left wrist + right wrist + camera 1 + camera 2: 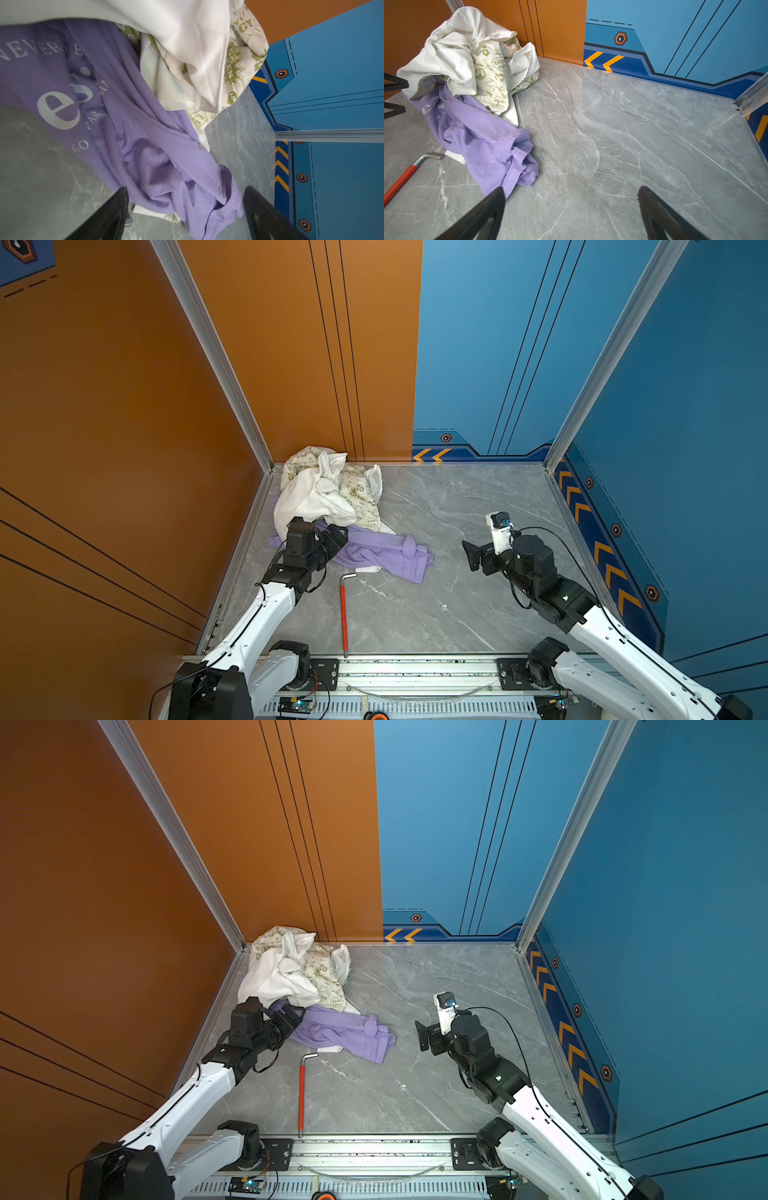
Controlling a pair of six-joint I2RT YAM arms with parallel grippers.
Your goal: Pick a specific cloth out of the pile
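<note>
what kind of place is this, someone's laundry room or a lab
Probably a robot test cell, not a home: a left arm and right arm mounted by an aluminium rail, a marble-look tabletop boxed in by an orange panel and blue panel, and a small staged pile of clothes.

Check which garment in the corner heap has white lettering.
The lavender-purple soft T-shirt, lying lowest, partly under the other two. The plain white cloth is unprinted; the cream cloth's print is green.
</note>
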